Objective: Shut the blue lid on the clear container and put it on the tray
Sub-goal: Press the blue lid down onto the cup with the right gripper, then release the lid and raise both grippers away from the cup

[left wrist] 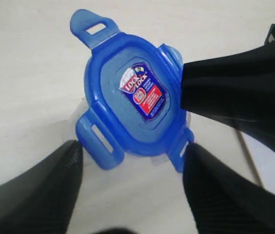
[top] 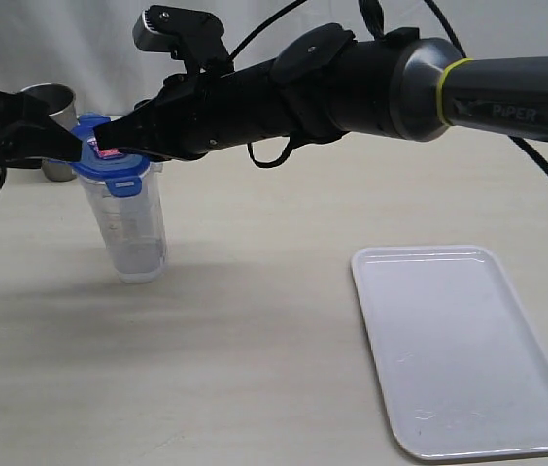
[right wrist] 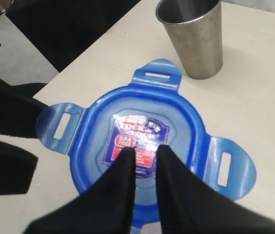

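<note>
Two arms meet over the clear container [top: 133,228], upright toward the far left corner of the surface [top: 255,340] with the blue lid [left wrist: 127,97] on its rim. The right gripper's [right wrist: 146,148] jaws are narrow, tips on the lid's sticker; the left gripper's [left wrist: 132,151] jaws stand wide, gripping nothing. The tray [top: 459,349] lies at the near right corner.

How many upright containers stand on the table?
2. The tall clear plastic container stands under the blue plastic lid; the grey steel cup stands behind it. Others may be hidden.
</note>
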You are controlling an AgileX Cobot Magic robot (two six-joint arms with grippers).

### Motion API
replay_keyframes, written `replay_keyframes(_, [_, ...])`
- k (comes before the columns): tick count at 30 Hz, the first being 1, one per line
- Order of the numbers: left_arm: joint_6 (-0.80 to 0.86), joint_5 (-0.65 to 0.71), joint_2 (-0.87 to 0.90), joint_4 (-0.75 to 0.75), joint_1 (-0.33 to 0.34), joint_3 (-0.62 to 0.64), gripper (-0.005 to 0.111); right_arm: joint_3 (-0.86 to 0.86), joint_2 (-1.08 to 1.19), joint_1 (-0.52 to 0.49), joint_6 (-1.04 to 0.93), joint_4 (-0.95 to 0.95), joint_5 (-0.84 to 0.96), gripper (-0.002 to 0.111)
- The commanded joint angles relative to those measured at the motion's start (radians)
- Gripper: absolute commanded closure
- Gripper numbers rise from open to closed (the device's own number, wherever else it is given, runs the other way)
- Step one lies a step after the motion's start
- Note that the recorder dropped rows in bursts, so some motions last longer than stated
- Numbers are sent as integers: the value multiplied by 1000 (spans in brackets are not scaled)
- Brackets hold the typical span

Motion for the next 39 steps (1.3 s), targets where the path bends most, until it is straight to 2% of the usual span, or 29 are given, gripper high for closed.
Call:
replay_keyframes(1, [3, -30, 3, 2, 1, 3, 42, -2, -2, 1, 7, -8, 4, 92])
replay_keyframes(6, [63, -46, 3, -34, 1, 3, 42, -2, -2, 1, 9, -11, 8, 92])
replay_keyframes(8, [152, -73, 3, -62, 1, 3, 43, -2, -5, 1, 9, -11, 13, 92])
replay_keyframes(11, [163, -132, -1, -43, 1, 3, 44, -2, -27, -2, 9, -18, 17, 92])
replay_keyframes(14, [160, -163, -2, -4, 1, 3, 57, -2, -73, -4, 9, -41, 19, 92])
replay_keyframes(18, [168, -161, -2, 2, 1, 3, 88, -2, -143, -10, 40, -111, 19, 92])
replay_keyframes(21, [217, -145, -10, 2, 3, 3, 107, -2, -171, -42, 213, -244, 19, 92])
replay_keyframes(24, [243, -146, -44, 21, 3, 3, 107, -2, -173, -93, 385, -390, 71, 92])
replay_keyframes(28, [364, -89, -144, 13, 3, 20, 107, 15, -171, -153, 408, -445, 101, 92])
replay_keyframes(31, [608, -84, -223, -138, 1, 128, 107, 26, -169, -190, 396, -445, 87, 92])
replay_keyframes(33, [755, -128, -257, -251, 1, 205, 107, 33, -169, -206, 393, -445, 101, 92])
replay_keyframes(35, [822, -178, -271, -341, 1, 260, 107, 40, -169, -211, 370, -445, 137, 92])
replay_keyframes(39, [833, -114, -247, -240, 1, 310, 107, 48, -169, -218, 324, -445, 142, 92])
